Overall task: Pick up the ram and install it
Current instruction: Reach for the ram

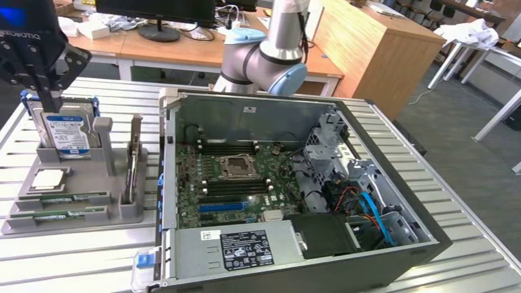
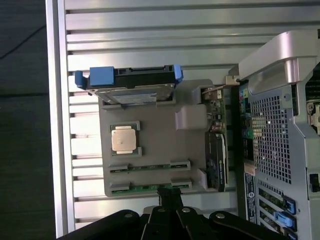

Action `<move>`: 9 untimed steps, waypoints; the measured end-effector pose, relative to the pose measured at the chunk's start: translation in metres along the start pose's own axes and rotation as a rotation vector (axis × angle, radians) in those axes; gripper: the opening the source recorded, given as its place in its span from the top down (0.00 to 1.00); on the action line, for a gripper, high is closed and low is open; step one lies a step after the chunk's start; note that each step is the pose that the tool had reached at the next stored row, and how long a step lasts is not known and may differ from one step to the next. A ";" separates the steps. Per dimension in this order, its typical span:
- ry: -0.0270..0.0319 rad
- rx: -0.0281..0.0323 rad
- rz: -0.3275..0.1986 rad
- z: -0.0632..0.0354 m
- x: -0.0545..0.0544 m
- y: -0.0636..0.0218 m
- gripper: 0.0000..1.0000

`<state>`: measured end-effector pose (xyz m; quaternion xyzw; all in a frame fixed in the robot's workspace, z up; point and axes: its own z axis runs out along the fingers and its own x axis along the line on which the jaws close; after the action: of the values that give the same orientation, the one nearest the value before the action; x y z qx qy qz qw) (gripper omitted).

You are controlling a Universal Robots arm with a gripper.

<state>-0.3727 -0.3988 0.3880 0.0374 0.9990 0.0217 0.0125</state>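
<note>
The fingers (image 2: 165, 202) are clenched together, with nothing visible between them, and in the wrist view the tips of the gripper (image 2: 170, 196) lie over the edge of the ram (image 2: 145, 188). This ram is a thin green strip in the outermost slot of the grey holder (image 2: 192, 145). In the exterior view the gripper (image 1: 47, 97) hangs at that view's upper left, in front of the hard drive (image 1: 67, 135), while the ram (image 1: 61, 215) stands on its long edge in its slot (how high the tips stand above it I cannot tell). A second ram strip (image 1: 73, 197) sits in the next slot, beside the square processor (image 1: 47, 178). A dark card (image 1: 133, 160) stands upright at the holder's far side. To the exterior view's right the computer case (image 1: 391, 152) lies open on the slatted table (image 1: 73, 262), its motherboard (image 1: 236, 183) exposed.
</note>
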 end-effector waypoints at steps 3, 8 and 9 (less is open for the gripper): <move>0.0000 -0.0001 0.000 0.0001 0.006 -0.0004 0.90; -0.0001 0.0000 0.000 0.0002 0.010 -0.0008 0.90; -0.0001 -0.0001 0.000 0.0002 0.010 -0.0008 0.90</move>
<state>-0.3825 -0.3988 0.3875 0.0374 0.9990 0.0217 0.0125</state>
